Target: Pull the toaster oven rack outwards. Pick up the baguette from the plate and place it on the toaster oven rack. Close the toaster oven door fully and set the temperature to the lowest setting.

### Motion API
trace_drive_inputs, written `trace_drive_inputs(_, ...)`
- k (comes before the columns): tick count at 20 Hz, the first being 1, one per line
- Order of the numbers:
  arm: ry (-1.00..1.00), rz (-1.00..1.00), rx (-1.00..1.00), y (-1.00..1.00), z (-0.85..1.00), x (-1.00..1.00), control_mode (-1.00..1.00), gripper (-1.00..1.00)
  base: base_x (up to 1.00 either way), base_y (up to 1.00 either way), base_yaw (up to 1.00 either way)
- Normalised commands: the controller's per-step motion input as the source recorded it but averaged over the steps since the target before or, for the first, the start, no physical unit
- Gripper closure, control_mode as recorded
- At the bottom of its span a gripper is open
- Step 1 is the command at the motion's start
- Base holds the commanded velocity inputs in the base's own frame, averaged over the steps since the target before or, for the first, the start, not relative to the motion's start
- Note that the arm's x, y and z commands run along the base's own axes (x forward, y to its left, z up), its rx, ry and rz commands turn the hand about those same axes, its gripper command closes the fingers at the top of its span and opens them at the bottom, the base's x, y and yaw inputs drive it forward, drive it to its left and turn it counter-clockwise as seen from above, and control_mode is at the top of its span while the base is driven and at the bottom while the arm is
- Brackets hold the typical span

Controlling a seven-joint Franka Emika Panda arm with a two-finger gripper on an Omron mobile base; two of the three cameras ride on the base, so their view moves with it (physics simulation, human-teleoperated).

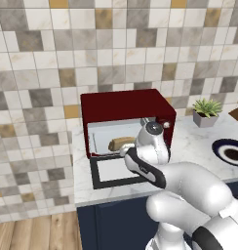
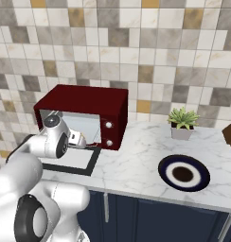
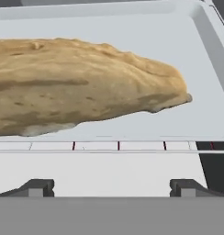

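Two steps look done | tan-brown baguette (image 3: 81,85) lies on the pale grey toaster oven rack (image 3: 196,55) inside the dark red toaster oven (image 1: 126,105) | gripper (image 3: 111,188) wide, empty, just before it | black-framed toaster oven door (image 1: 118,171) down flat | left: shut door, lowest temperature.

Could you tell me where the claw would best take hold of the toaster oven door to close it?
Probably by the outer long edge of the toaster oven door, from below. It lies folded down flat on the counter, hinged at the toaster oven, so that free edge likely swings up easiest. The claw is open just in front of the baguette.
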Motion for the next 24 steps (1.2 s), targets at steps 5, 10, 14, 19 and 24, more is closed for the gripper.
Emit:
trace_drive_inputs(5,-0.01,0.00,0.00,-0.02,-0.14,0.11,-1.00,-1.00,0.00,0.00,0.00)
trace_drive_inputs(10,0.00,0.00,0.00,-0.03,-0.14,0.16,-1.00,-1.00,0.00,0.00,0.00)
trace_drive_inputs(14,0.00,0.00,0.00,-0.02,-0.09,0.23,-1.00,-1.00,0.00,0.00,0.00)
trace_drive_inputs(19,0.00,0.00,0.00,-0.04,-0.02,0.24,-1.00,-1.00,0.00,0.00,0.00)
trace_drive_inputs(24,0.00,0.00,0.00,-0.01,0.00,0.25,-1.00,-1.00,0.00,0.00,0.00)
